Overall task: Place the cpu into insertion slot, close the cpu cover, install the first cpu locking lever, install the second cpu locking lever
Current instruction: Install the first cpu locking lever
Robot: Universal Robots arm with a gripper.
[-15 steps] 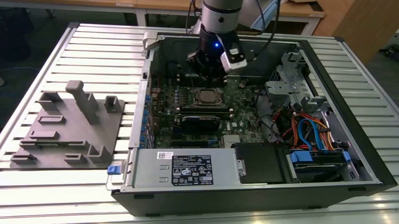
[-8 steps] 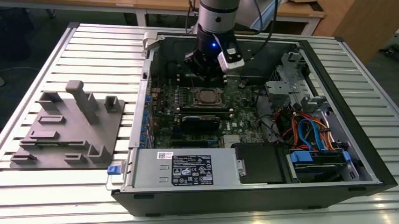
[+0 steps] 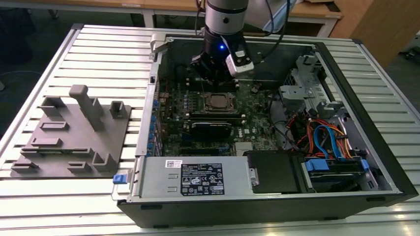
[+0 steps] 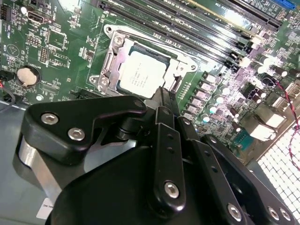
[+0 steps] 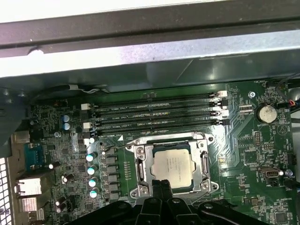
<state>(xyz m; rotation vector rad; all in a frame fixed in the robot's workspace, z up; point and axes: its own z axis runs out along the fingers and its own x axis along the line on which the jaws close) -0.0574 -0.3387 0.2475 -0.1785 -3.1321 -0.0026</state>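
Tool: black gripper [image 5: 162,186] pinched narrow, empty | Where: over small silvery-grey square cpu [image 5: 171,165] beneath thin silvery windowed cpu cover [image 5: 140,169], mid green motherboard [image 5: 253,154] | Risk: off-centre press could slip, scraping nearby components.

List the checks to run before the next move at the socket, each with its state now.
1. cpu lying flat in the insertion slot: ok.
2. cpu cover down around the chip, in both wrist views: ok.
3. locking levers latched: cannot tell.
4. gripper shut and empty: ok.
5. Gripper tips poised at the cover's near edge: ok.
6. Tips touching the cover: cannot tell.
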